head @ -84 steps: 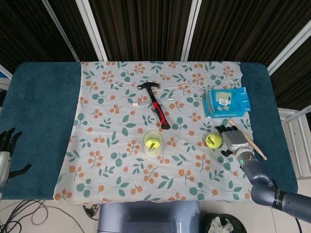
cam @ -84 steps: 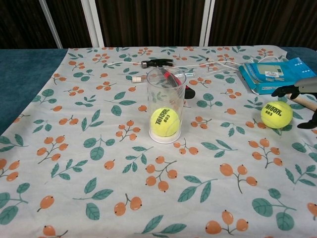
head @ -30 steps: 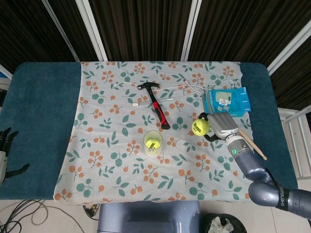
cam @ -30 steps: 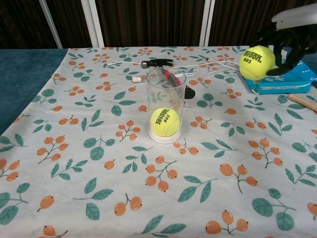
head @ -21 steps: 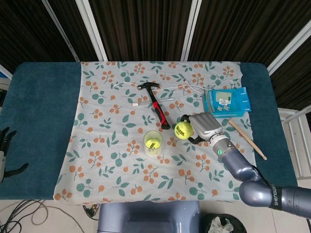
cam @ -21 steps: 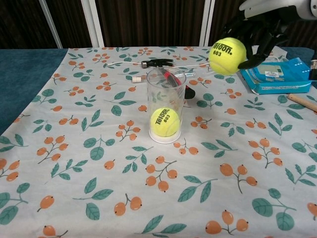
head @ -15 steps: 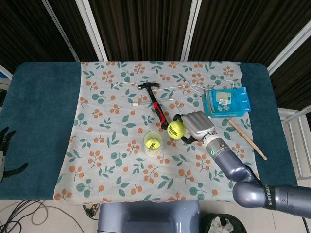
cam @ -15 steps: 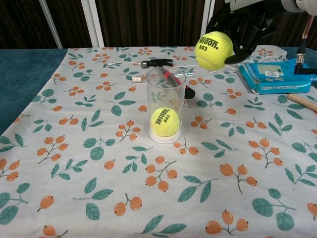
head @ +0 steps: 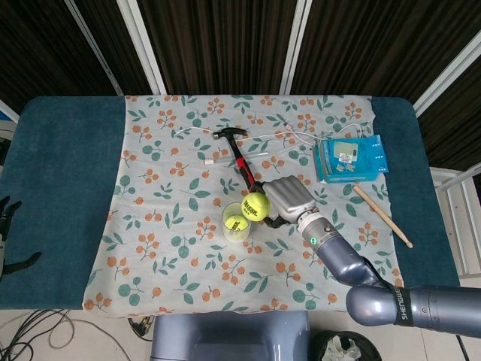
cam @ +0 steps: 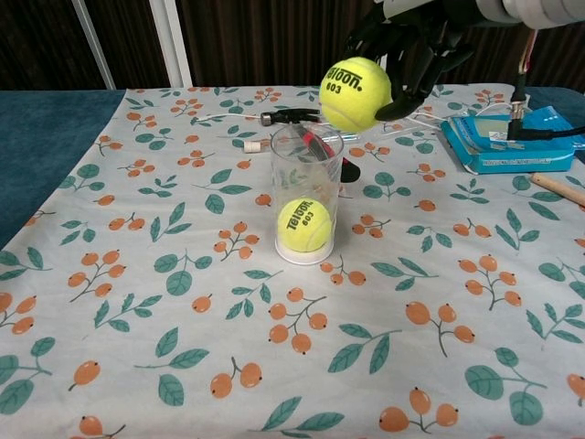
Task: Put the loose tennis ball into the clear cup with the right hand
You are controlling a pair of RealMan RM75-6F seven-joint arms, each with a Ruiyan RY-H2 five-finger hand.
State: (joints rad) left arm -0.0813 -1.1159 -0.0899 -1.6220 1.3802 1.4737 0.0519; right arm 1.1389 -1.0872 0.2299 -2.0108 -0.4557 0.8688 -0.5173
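Note:
My right hand (head: 287,198) (cam: 408,48) grips a yellow tennis ball (head: 257,204) (cam: 356,93) in the air, just right of and above the rim of the clear cup (head: 236,222) (cam: 305,196). The cup stands upright on the flowered cloth and holds another tennis ball (head: 235,222) (cam: 303,225) at its bottom. My left hand (head: 6,233) hangs off the table's left edge with its fingers spread and nothing in it.
A red-handled hammer (head: 240,162) (cam: 302,125) lies just behind the cup. A blue box (head: 350,159) (cam: 512,139), a white cable (head: 301,137) and a wooden stick (head: 382,215) lie to the right.
My right hand picked the ball up from the cloth at the right, lifted it and carried it left, up to the cup's rim.

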